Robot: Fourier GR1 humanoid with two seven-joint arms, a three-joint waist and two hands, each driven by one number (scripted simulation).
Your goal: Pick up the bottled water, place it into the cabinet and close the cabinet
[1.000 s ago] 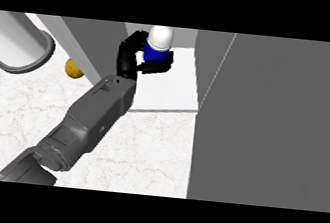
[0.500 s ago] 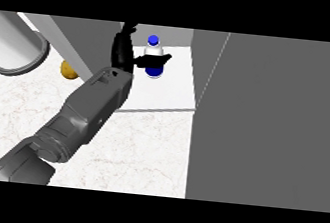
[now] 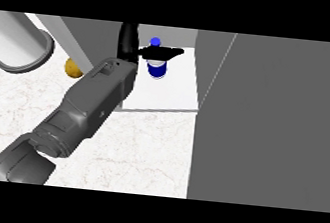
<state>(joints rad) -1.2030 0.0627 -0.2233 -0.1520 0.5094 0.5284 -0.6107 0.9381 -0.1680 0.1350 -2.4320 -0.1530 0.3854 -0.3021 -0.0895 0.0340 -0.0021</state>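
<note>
The water bottle (image 3: 156,68), with a blue cap and blue label, stands upright on the white cabinet shelf (image 3: 171,96). My left hand (image 3: 128,42) is just left of it. The fingers point straight up into the cabinet, and the thumb stretches right across the bottle's upper part. The hand is open and no longer curled round the bottle. My grey forearm (image 3: 87,106) runs in from the lower left. The right hand does not show.
The open grey cabinet door (image 3: 278,124) fills the right side of the view. A large white cylinder (image 3: 15,39) lies at the upper left, with a small yellow-brown object (image 3: 73,68) beside it. The marble counter (image 3: 142,146) spreads below the shelf.
The bottle went from being held in curled fingers to standing on the shelf. The hand has uncurled and shifted slightly left of the bottle.
</note>
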